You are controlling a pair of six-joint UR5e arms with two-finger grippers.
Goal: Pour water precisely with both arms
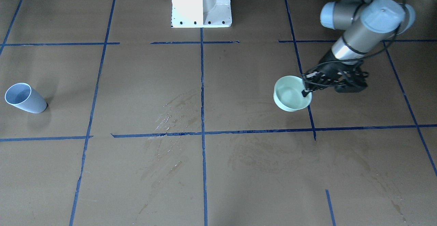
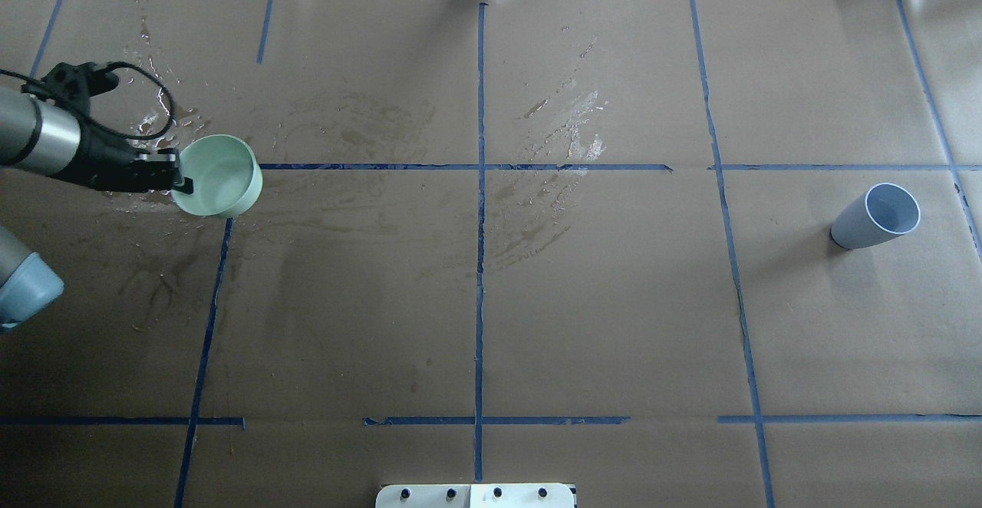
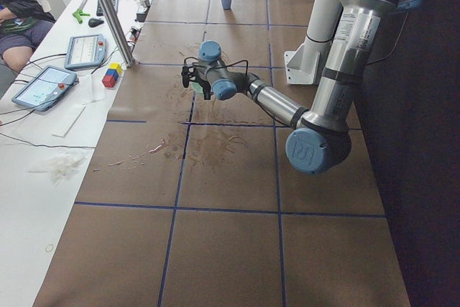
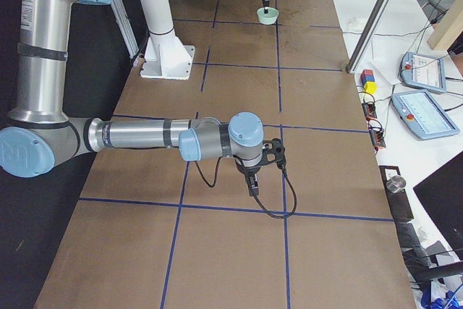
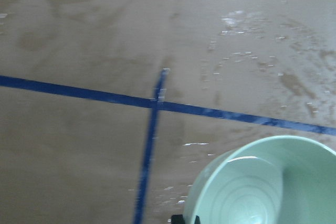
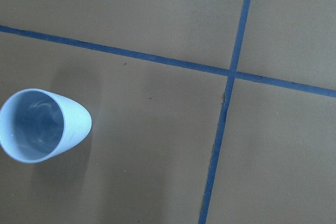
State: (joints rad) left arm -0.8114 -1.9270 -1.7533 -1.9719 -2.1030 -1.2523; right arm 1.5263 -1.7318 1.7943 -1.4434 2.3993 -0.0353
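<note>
Left gripper on the bowl, right gripper over the counter.

I see the left gripper with its fingers pinching the rim of the mint-green bowl, one finger inside it, at the left side of the counter. The blue-grey cup stands well apart on the right side, with faint ripples of water inside; wet streaks glint near the middle. The right gripper points down at the counter; I cannot tell whether its fingers are spread or pressed together.
</note>
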